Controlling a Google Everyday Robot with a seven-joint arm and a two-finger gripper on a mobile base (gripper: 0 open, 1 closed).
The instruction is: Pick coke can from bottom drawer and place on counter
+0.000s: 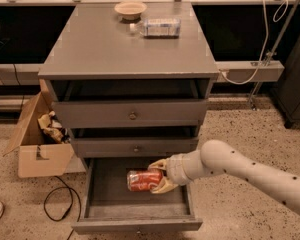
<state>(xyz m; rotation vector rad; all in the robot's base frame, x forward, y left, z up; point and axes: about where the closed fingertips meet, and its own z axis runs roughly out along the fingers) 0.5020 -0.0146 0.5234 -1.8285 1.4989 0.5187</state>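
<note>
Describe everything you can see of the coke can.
The coke can is small, red metal with white lettering and a silvery left end, held on its side above the open bottom drawer. The gripper reaches in from the right, its yellowish fingers clasping the can's right end on both sides.

The can (144, 180) is held sideways in the gripper (158, 176), above the open bottom drawer (105, 204). A bowl (130, 9) and bottle (157, 27) are set at the back of the counter (105, 49).
</note>
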